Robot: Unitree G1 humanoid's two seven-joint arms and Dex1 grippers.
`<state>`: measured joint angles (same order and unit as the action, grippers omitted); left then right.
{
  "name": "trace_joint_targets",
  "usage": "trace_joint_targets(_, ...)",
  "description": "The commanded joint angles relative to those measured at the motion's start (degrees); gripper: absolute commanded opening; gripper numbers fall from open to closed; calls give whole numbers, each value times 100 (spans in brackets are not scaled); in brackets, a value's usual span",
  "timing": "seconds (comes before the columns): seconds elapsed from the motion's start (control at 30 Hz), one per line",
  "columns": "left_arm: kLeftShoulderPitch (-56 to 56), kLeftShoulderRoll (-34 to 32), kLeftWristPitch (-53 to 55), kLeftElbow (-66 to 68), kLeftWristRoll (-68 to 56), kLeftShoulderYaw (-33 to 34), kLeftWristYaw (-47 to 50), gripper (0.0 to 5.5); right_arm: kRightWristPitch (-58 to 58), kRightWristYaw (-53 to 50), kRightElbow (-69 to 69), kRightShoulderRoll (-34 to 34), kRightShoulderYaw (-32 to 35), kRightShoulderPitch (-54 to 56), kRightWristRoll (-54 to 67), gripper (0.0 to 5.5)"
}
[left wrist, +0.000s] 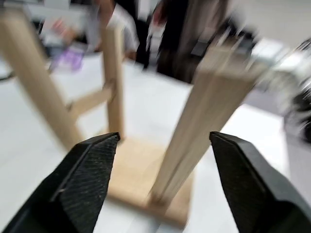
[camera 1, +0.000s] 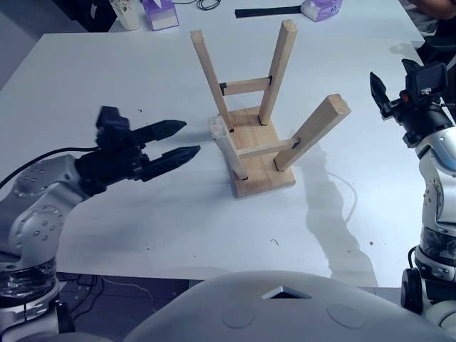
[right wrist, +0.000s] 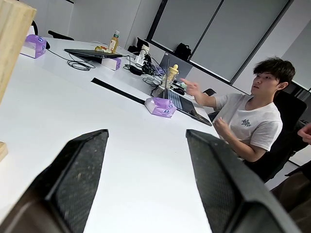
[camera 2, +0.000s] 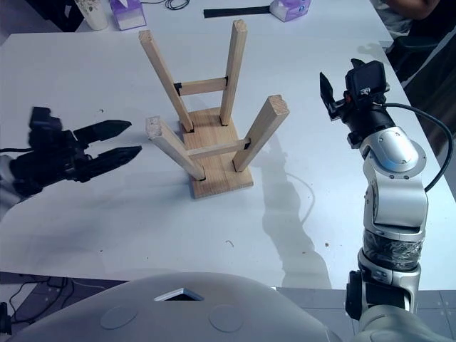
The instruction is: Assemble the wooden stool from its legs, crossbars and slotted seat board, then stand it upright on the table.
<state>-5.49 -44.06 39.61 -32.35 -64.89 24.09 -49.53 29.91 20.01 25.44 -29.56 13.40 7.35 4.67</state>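
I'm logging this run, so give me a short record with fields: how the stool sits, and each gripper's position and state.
stool: upside down, four legs up, two crossbars fitted
seat board: flat on the white table
left gripper: fingers open, pointing at the stool from its left, not touching
right gripper: fingers open, off to the stool's right, holding nothing
stood upright: not yet

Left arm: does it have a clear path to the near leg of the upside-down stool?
Probably yes. The left end effector is open and points at the near leg, with only bare table between them; nothing seems to block the approach.
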Motion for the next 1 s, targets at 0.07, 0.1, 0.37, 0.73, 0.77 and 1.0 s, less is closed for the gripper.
trace_joint_targets(0.07, 765, 23, 156, -56, -1389, 330, 1331, 275, -169, 27, -200, -27, -59, 94, 9, 293)
trace_joint_targets(0.1, 933, 37, 143, -59, -1554, 270, 1615, 275, -187, 39, -224, -31, -100, 129, 3, 293)
trace_joint_targets(0.37, 2433, 370, -113, -449, -1325, -715, 2828, 275, -288, 28, -321, 32, -446, 371, -50, 293)
trace_joint_targets(0.73, 4152, 792, 31, 263, -1618, -1255, 3550, 275, -296, -28, -284, 111, -762, 575, -95, 293)
trace_joint_targets(0.77, 4220, 776, 61, 286, -1656, -1259, 3564, 275, -296, -37, -269, 114, -758, 556, -98, 293)
trace_joint_targets(1.0, 2908, 1244, 224, 456, -993, -2146, 3279, 275, -302, -45, -217, 206, -904, 376, -156, 293)
